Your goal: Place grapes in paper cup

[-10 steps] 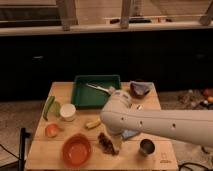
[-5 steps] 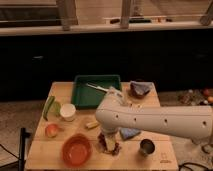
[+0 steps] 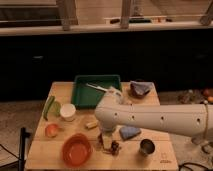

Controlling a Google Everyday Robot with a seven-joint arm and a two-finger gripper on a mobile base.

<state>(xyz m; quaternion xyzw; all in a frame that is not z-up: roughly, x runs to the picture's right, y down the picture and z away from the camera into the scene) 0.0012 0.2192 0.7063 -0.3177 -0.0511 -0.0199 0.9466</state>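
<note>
Here, the grapes [image 3: 115, 147] are seen as a small, bumpy, dark reddish-purple lump lying on the wooden table [image 3: 45, 156] near its front edge, between the orange bowl [image 3: 76, 150] and the shiny metal cup [image 3: 146, 147]. Only a compact clump is shown, so its long axis and the way it points cannot be told. The gripper [image 3: 106, 141] is held above the table, pointed downward, seen just to the left of the grapes. Whether it is open, and whether it is clamped on them or apart from them, cannot be told. The white arm [image 3: 160, 119] is stretched in from the right edge across the table's middle.

The paper cup [image 3: 68, 111] is stood upright, white and short, well apart from the grapes, toward the left of the table and just in front of the green tray [image 3: 79, 95]. A green vegetable [image 3: 49, 106] is laid just left of the cup, and an orange-red fruit [image 3: 51, 130] is set in front of it. A small yellowish piece [image 3: 91, 124] is found between the cup and the arm. A blue cloth [image 3: 130, 132] is partly covered by the arm, and a dark purplish object [image 3: 140, 89] is placed at the back right, beside the tray
</note>
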